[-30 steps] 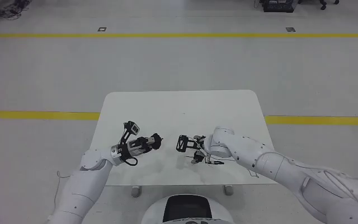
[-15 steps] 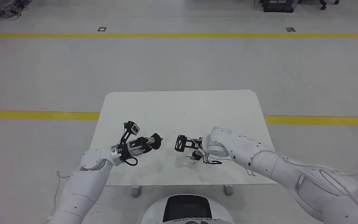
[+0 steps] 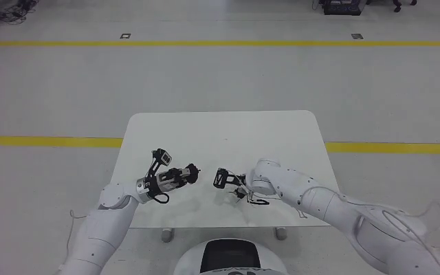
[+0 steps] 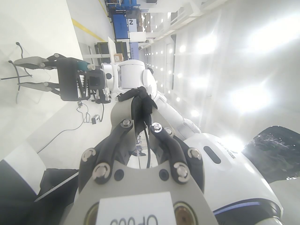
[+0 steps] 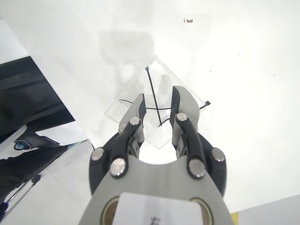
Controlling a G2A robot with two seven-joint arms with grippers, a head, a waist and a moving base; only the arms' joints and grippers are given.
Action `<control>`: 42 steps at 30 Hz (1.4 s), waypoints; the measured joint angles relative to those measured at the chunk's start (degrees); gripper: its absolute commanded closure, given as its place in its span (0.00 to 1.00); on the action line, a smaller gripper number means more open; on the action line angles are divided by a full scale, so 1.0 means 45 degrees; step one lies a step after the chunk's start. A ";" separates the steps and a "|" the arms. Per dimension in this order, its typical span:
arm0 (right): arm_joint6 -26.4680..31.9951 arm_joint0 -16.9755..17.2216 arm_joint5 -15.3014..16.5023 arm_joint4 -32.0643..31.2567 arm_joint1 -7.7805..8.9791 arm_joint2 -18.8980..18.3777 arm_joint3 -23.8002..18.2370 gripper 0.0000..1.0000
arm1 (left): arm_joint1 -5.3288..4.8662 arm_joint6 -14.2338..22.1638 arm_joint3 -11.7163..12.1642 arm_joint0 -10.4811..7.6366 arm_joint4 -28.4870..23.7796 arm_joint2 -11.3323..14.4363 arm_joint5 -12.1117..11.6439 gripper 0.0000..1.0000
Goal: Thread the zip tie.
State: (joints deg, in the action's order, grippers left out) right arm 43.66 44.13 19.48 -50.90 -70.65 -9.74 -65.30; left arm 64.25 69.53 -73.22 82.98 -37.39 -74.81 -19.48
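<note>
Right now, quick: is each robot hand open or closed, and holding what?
Left hand: closed on a bulky black piece.
Right hand: open, holding nothing, over black zip ties on a clear square plate.

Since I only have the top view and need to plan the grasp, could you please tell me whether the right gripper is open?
Observer: Yes, the right gripper is open above two crossed zip ties.
Operator: What are they lying on?
Observer: A clear plate on the table.
Operator: And the left gripper, please?
Observer: The left gripper is shut on a black piece; I cannot tell what it is.
</note>
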 measured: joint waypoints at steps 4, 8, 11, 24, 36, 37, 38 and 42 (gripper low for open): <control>-0.0117 0.0060 0.0000 -0.0136 -0.0179 0.0000 0.0354 0.82 | 0.0000 0.0000 0.0000 0.0000 0.0000 0.0000 0.0000 1.00; -0.0155 0.0094 0.0000 -0.0262 -0.0342 0.0000 0.0647 0.87 | 0.0000 0.0000 0.0000 0.0000 0.0000 0.0000 0.0000 1.00; -0.0132 0.0108 0.0000 -0.0291 -0.0457 0.0000 0.0832 0.89 | 0.0000 0.0000 0.0000 0.0000 0.0000 0.0000 0.0000 1.00; 0.0023 0.0165 0.0000 -0.0289 -0.0828 0.0000 0.1334 0.87 | 0.0000 0.0000 0.0000 0.0000 0.0000 0.0000 0.0000 1.00; 0.0207 0.0143 0.0000 -0.0166 -0.1059 0.0000 0.1688 0.87 | 0.0000 0.0000 0.0000 0.0000 0.0000 0.0000 0.0000 1.00; 0.0212 0.0139 0.0000 -0.0163 -0.1070 0.0000 0.1693 0.87 | 0.0000 0.0000 0.0000 0.0000 0.0000 0.0000 0.0000 1.00; 0.0215 0.0136 0.0000 -0.0163 -0.1080 0.0000 0.1694 0.87 | 0.0000 0.0000 0.0000 0.0000 0.0000 0.0000 0.0000 1.00; 0.0305 0.0134 0.0000 -0.0154 -0.1113 0.0000 0.1716 0.88 | 0.0000 0.0000 0.0000 0.0000 0.0000 0.0000 0.0000 1.00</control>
State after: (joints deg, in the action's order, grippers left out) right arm 45.04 44.74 19.48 -51.59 -75.65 -9.74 -57.57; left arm 64.25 69.53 -73.22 82.98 -37.39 -74.81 -19.48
